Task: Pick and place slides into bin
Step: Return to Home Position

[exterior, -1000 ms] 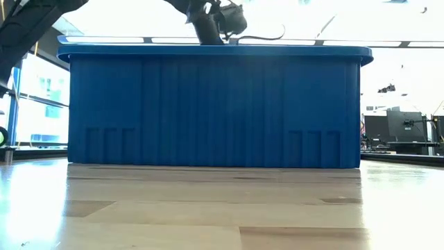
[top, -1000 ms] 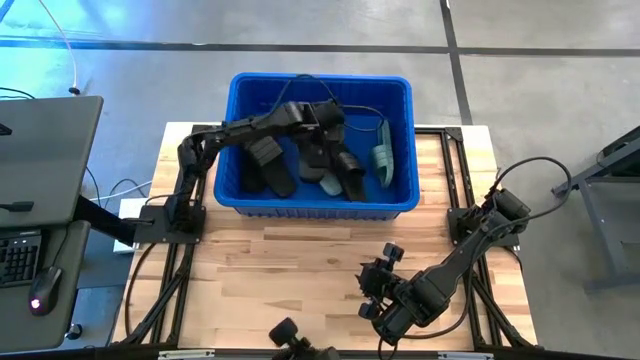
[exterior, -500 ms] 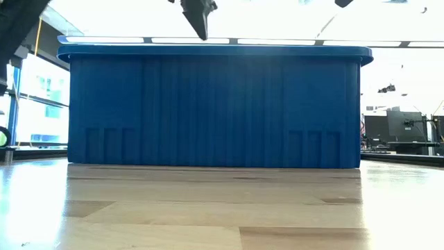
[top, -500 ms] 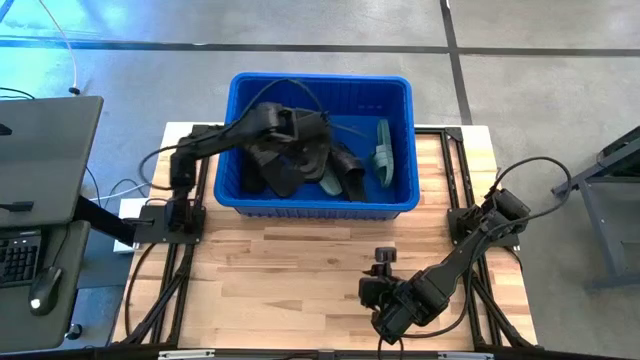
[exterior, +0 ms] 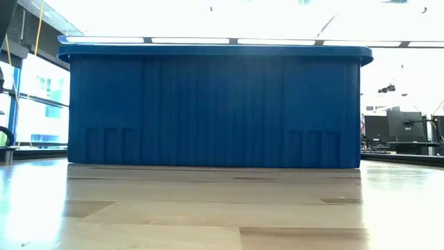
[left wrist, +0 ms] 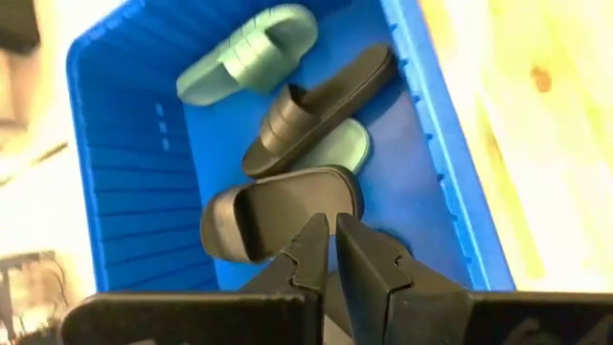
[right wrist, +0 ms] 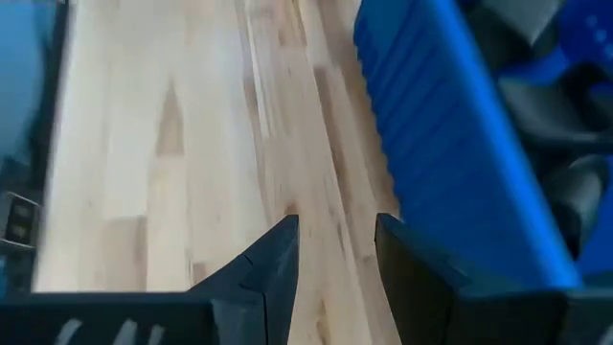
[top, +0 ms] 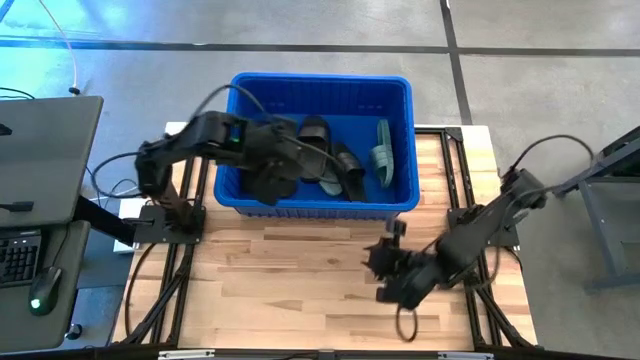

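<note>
Left fingers (left wrist: 305, 257): pressing almost together with only a slit between the tips, pinching nothing, and hovering above the near-left part of the bin.
Right fingers (right wrist: 276, 261): standing spread with a clear gap, holding nothing, and hanging high over the bare tabletop in front of the bin.
Tabletop (top: 290, 265): pale wooden planks are carrying the bin toward the far edge. The near half is lying bare and shining under the light in the low view.
Room: a grey floor with dark lines is running around the tabletop. A desk with a keyboard (top: 18, 255) is standing off the left side. Bright windows and far monitors (exterior: 402, 128) are showing past the bin.
Bin (top: 320, 78): bright blue with ribbed walls, sitting square on the tabletop and filling most of the low view.
Slides: all those in view are lying inside the bin. A black slide (left wrist: 278, 206) is lying just past the left fingers and below them. Another black slide (left wrist: 321, 105) is leaning across a green slide (left wrist: 343, 149) farther on. A second green slide (left wrist: 247, 56) is resting farthest off, near the right wall.
Slides and right fingers: they are sitting well apart, with the bin's near wall between them.
</note>
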Robot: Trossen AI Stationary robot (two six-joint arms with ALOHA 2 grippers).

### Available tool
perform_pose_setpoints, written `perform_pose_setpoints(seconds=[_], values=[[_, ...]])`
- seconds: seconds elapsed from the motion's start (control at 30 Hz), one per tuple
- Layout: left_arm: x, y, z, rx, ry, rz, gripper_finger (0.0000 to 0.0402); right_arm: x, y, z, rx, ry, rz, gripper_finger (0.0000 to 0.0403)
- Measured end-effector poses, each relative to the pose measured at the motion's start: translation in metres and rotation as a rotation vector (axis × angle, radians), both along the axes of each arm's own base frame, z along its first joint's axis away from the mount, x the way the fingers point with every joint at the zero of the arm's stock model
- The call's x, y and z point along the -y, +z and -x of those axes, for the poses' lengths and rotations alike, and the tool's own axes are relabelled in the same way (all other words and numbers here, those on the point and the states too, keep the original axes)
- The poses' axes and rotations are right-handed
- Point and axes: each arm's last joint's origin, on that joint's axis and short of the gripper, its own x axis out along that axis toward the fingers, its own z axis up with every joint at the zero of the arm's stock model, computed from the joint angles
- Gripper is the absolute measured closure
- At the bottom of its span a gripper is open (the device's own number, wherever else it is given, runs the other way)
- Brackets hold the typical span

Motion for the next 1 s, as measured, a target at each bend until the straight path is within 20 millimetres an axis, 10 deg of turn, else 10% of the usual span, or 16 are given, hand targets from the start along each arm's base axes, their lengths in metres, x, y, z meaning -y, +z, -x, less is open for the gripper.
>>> perform_pose_setpoints(seconds=[0.27,0.5,1.0], values=[[0.013,0.040,0.059,0.146,-0.061,-0.024,0.0385,0.041,0.051,0.030,0.113,0.053,-0.061,0.0274],[0.020,0.052,0.132,0.244,-0.057,0.028,0.0383,0.077,0.042,0.069,0.320,0.286,-0.240,0.0274],[0.030,-0.069,0.230,0.534,-0.021,0.207,0.0384,0.126,-0.085,0.141,0.776,0.370,-0.419,0.0274]])
